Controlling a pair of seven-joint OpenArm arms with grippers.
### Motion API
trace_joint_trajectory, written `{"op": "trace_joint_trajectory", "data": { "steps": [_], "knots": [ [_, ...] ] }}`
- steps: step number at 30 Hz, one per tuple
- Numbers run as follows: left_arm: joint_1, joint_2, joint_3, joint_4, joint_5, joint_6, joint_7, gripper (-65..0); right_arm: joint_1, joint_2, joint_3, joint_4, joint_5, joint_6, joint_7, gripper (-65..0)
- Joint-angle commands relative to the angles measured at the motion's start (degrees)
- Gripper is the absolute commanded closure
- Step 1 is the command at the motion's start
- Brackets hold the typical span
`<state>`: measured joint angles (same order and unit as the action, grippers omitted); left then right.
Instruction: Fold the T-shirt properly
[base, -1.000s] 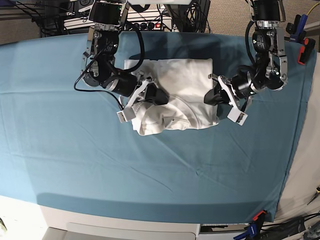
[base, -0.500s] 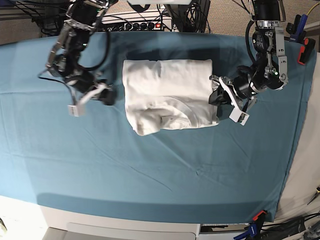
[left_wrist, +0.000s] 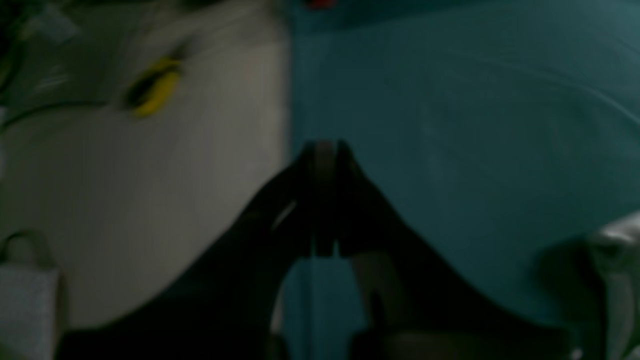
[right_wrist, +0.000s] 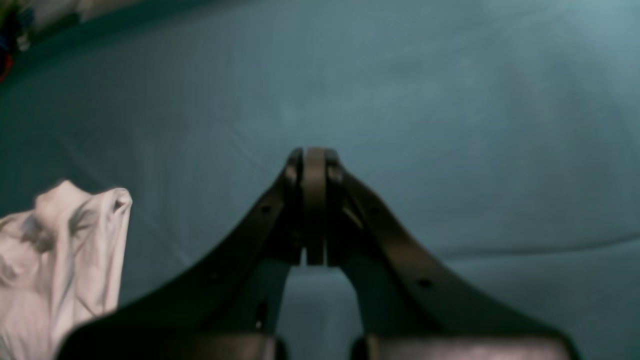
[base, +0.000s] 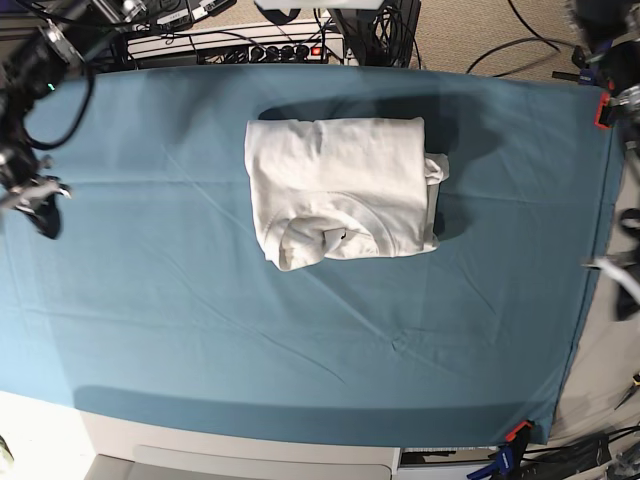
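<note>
Folded white T-shirt (base: 340, 188) lying on the teal cloth (base: 300, 330), toward the far middle of the table, roughly rectangular. Rumpled at the near left corner, with a rolled bulge of fabric; a small bunch sticking out at the far right edge. No gripper touching it.

Right gripper (base: 40, 200) at the left edge of the base view, well apart from the shirt, high over the cloth. Jaws pressed together in the right wrist view (right_wrist: 315, 200), nothing between them; a crumpled bit of shirt (right_wrist: 60, 260) at that view's lower left.

Left gripper (base: 615, 280) at the right border of the base view, by the cloth's edge, mostly cut off. In the dark, blurred left wrist view (left_wrist: 324, 195), jaws closed on nothing, above the line where the cloth (left_wrist: 475, 125) ends.
</note>
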<state>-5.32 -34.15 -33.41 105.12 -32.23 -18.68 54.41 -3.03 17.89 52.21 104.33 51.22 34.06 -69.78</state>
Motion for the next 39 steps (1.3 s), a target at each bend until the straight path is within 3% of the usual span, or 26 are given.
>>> {"op": "trace_joint_trajectory", "data": {
  "steps": [1,4,10,16,20,22,28,36,39],
  "knots": [
    [0.39,-2.62,-2.56,1.55,-2.45,-0.22,-1.11,0.0,-0.81,1.09,2.12,2.60,2.14,0.20,1.16,0.0],
    [5.18,-4.11,-10.58,3.21,-12.68,-2.69,2.08,0.0,-6.40,0.46,6.93,8.26,5.01,0.20,0.90,0.0],
    [22.91,-2.54,-21.79,9.97,-34.38,-12.59,8.28,0.0,-20.37,-4.48,10.99,22.27,9.64,1.31,-0.85,0.0],
    [41.24,4.37,-22.36,16.92,-52.04,-21.32,15.74,0.0,-32.17,-10.01,10.95,30.67,13.55,3.89,-4.20,0.0],
    [50.03,7.76,-19.37,15.37,-52.77,-21.32,22.03,0.0,-38.80,-10.45,10.84,30.67,13.68,4.20,-4.94,0.0],
    [53.11,8.31,-17.29,12.48,-52.77,-21.32,22.32,0.0,-41.20,-10.45,10.78,28.26,13.70,5.94,-5.90,0.0],
    [55.95,8.41,-4.09,-5.95,-52.77,-21.32,25.44,0.0,-44.09,-9.42,6.51,7.91,13.73,5.94,-6.73,0.0],
    [48.17,8.48,23.12,-37.46,-52.77,-21.32,23.45,0.0,-38.77,-1.73,-12.02,-34.93,12.48,5.94,-5.14,0.0],
    [42.07,9.03,31.12,-46.66,-52.77,-21.32,22.12,0.0,-33.18,-0.09,-19.80,-51.10,7.87,5.94,2.27,0.0]
  ]
}}
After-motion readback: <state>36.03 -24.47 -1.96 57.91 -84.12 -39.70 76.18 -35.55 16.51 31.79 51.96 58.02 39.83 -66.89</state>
